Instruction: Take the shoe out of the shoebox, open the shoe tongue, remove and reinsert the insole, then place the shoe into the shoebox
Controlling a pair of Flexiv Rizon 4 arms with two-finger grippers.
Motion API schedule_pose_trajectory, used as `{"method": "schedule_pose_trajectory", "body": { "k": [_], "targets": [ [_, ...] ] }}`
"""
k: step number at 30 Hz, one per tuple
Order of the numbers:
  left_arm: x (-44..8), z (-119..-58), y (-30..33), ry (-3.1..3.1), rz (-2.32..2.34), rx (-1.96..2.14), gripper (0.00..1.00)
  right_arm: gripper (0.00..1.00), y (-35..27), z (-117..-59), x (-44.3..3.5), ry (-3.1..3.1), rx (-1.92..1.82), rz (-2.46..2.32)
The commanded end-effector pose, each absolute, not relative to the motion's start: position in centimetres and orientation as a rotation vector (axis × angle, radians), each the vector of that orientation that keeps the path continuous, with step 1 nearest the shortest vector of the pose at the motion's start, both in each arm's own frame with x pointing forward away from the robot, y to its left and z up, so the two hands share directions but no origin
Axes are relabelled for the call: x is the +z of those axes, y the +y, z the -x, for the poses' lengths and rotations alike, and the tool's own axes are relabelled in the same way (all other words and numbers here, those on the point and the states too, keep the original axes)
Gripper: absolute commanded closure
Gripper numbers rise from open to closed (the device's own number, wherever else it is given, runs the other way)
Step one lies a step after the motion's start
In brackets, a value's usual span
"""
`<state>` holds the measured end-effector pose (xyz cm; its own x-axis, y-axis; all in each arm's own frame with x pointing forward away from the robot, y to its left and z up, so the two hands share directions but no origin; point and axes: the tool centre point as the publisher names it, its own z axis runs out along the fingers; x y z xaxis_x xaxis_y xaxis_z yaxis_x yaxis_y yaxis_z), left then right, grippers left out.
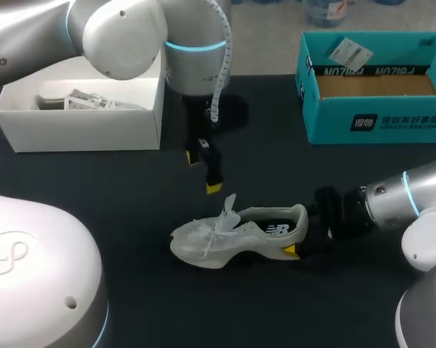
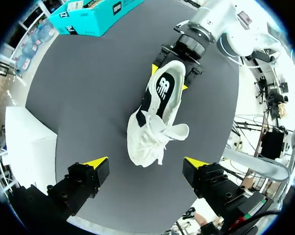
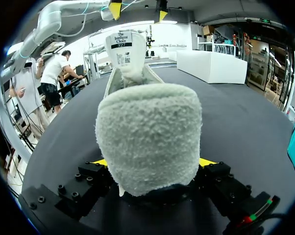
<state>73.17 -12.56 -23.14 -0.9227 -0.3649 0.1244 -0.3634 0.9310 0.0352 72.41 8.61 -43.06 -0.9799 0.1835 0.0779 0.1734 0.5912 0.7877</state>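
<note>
The left pincer (image 1: 203, 172) is hanging wide open and empty above the shoe (image 1: 240, 232), which is lying out on the desk (image 1: 95, 181), tongue (image 3: 124, 49) raised, insole (image 2: 162, 88) seemingly inside. The right pincer (image 3: 153, 162) is clamping its heel (image 3: 147, 132). The shoebox (image 1: 377, 122) is standing empty; insole work and repacking are waiting.

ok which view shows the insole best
The left wrist view: it looks down into the shoe, so the dark insole shows along the opening. The head view catches only a sliver from the side. The right wrist view shows just the heel, hiding the insole.
</note>
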Motion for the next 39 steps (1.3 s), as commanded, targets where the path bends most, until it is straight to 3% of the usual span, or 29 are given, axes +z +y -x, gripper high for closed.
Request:
{"method": "schedule_pose_trajectory", "body": {
  "k": [1, 2, 3, 4, 5, 6, 28, 39],
  "targets": [
    [-23.5, -73.1, -12.9, -3.069, -0.179, 0.170, 0.00, 1.00, 9.0, -72.1, -43.9, 2.796, 1.371, -0.315],
    [-23.6, -73.3, -13.2, -3.097, -0.189, 0.176, 0.07, 1.00, 9.0, -72.1, -43.9, 2.796, 1.371, -0.315],
    [-23.7, -73.5, -13.5, -3.092, -0.191, 0.191, 0.27, 1.00, 9.0, -72.1, -43.9, 2.796, 1.371, -0.315],
    [-23.9, -73.6, -13.8, -3.092, -0.181, 0.196, 0.69, 1.00, 9.0, -72.1, -43.9, 2.796, 1.371, -0.315],
    [-24.0, -73.8, -14.2, -3.097, -0.188, 0.206, 0.93, 1.00, 9.0, -72.1, -43.9, 2.796, 1.371, -0.315],
    [-24.1, -73.8, -14.5, -3.098, -0.163, 0.196, 1.00, 1.00, 9.0, -72.1, -43.9, 2.796, 1.371, -0.315],
    [-24.5, -74.5, -16.1, -3.072, -0.176, 0.146, 1.00, 1.00, 9.0, -72.1, -43.9, 2.796, 1.371, -0.315],
    [-26.6, -73.0, -21.5, -3.071, -0.018, 0.197, 1.00, 1.00, 9.0, -72.1, -43.9, 2.796, 1.371, -0.315]
  ]
}}
